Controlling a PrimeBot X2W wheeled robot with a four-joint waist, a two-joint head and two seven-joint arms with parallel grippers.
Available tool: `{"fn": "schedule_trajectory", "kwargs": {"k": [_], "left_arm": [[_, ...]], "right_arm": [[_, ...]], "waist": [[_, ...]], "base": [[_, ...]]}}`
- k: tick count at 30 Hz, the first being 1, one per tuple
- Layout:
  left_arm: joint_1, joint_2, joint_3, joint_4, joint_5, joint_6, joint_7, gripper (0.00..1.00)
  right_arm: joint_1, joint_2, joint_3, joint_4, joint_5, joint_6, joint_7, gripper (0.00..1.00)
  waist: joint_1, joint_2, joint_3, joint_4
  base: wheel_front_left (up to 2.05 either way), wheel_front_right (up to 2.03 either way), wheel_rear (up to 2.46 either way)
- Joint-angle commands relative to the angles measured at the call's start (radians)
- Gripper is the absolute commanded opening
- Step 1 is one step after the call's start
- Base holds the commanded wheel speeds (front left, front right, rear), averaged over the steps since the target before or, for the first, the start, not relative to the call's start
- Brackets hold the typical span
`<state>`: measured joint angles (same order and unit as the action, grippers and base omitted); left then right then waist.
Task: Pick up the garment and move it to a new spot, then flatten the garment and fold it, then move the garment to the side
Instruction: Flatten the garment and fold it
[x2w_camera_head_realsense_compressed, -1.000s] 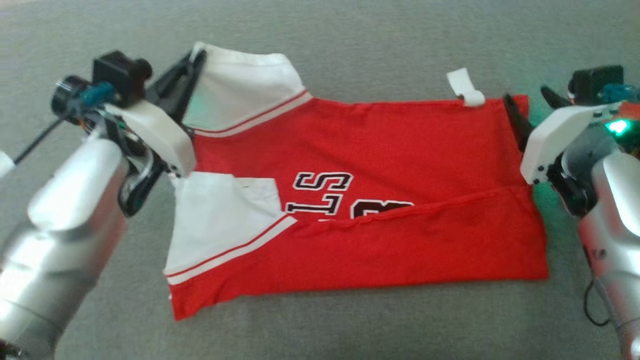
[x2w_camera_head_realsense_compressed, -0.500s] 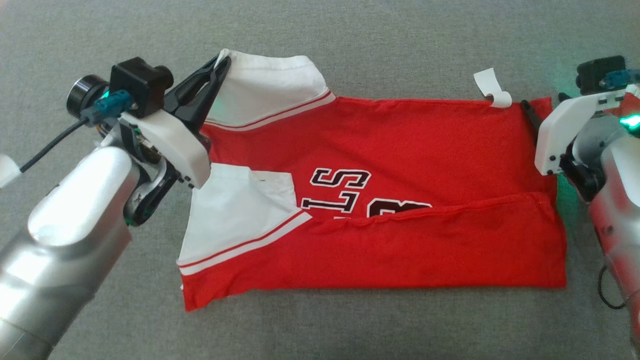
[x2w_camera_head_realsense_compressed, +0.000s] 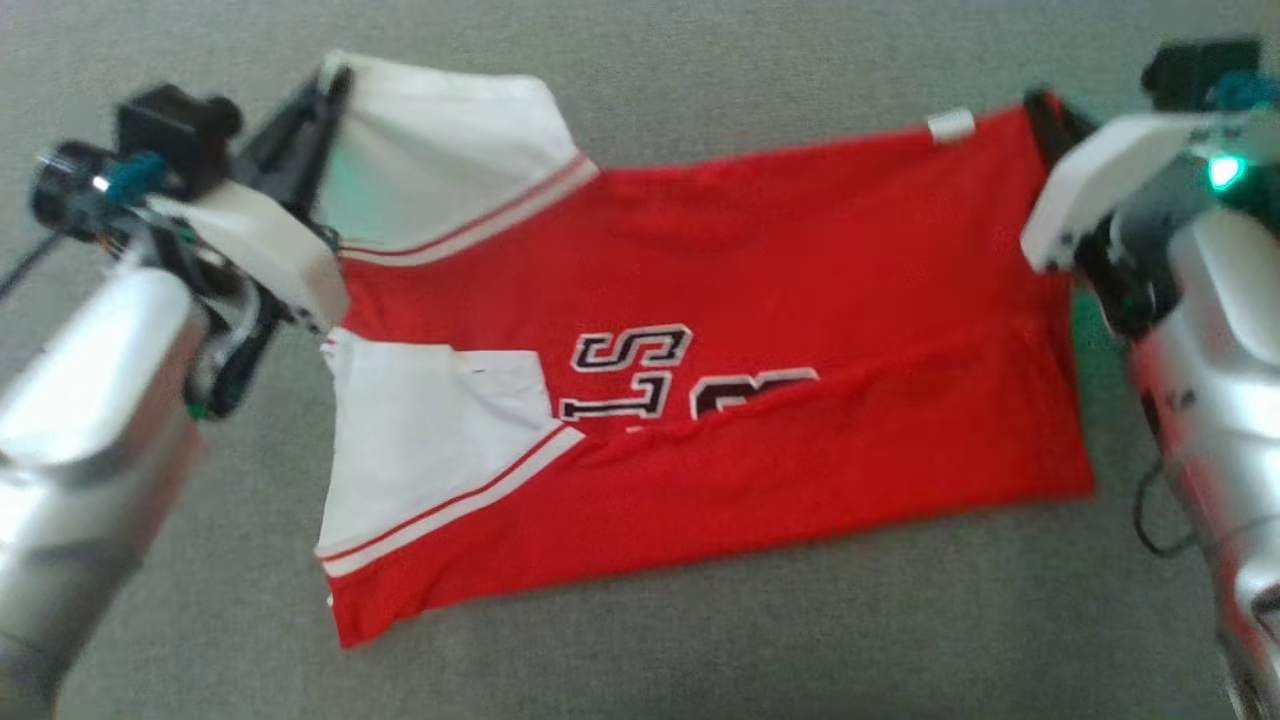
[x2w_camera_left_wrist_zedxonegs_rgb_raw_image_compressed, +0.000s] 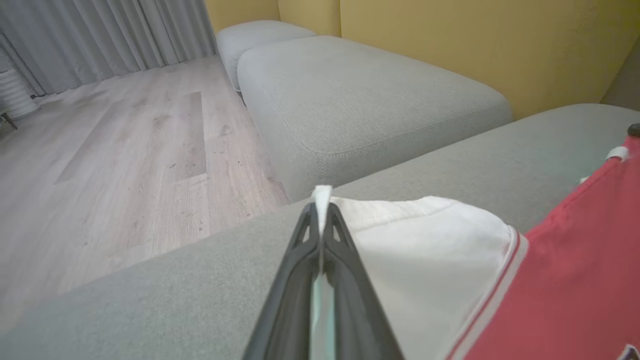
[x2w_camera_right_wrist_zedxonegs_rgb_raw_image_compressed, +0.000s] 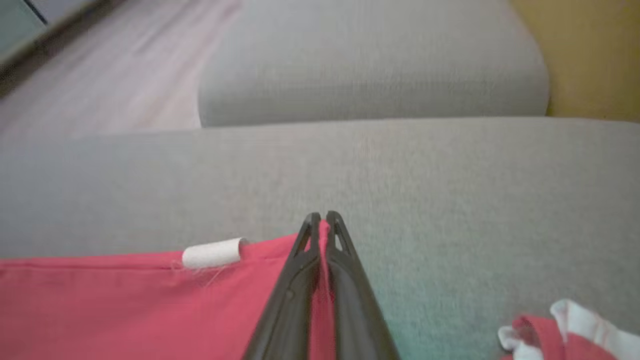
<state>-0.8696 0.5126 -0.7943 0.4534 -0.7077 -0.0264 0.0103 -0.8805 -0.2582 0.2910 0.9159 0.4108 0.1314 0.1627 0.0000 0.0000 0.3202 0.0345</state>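
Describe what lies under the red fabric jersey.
Grey upholstered cushion shows all round the red fabric jersey. Its folded lower flap hides part of the black lettering; anything beneath is covered.

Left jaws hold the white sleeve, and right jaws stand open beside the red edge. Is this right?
No. The right wrist view shows the right gripper with jaws shut on the red edge. The left gripper does hold the white sleeve.

This looks like a home, most likely a living room. In the left wrist view a big soft grey couch (x2w_camera_left_wrist_zedxonegs_rgb_raw_image_compressed: 370, 100) sits in the middle. A pale wood floor (x2w_camera_left_wrist_zedxonegs_rgb_raw_image_compressed: 125, 150) lies at nine o'clock, long grey curtains (x2w_camera_left_wrist_zedxonegs_rgb_raw_image_compressed: 100, 35) hang at eleven o'clock, and a yellow wall (x2w_camera_left_wrist_zedxonegs_rgb_raw_image_compressed: 450, 40) stands at one o'clock.
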Motion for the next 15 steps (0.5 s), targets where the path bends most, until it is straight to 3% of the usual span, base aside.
{"fn": "schedule_trajectory", "kwargs": {"k": [1, 8, 15], "left_arm": [[-0.073, 0.051, 0.061, -0.013, -0.002, 0.006, -0.012, 0.0], [-0.2, 0.033, 0.098, 0.144, 0.004, -0.017, -0.081, 0.0], [-0.311, -0.033, 0.094, 0.304, 0.017, -0.057, -0.164, 0.0]], "right_arm": [[-0.043, 0.012, 0.005, -0.04, 0.016, -0.001, -0.014, 0.0], [-0.134, 0.041, 0.022, -0.074, 0.101, -0.001, -0.081, 0.0], [-0.223, 0.052, 0.012, -0.02, 0.14, -0.001, -0.177, 0.0]], "waist": [[0.0, 0.0, 0.004, -0.01], [0.0, 0.0, 0.029, -0.048], [0.0, 0.0, 0.045, -0.044]], "base": [[0.0, 0.0, 0.0], [0.0, 0.0, 0.0], [0.0, 0.0, 0.0]]}}
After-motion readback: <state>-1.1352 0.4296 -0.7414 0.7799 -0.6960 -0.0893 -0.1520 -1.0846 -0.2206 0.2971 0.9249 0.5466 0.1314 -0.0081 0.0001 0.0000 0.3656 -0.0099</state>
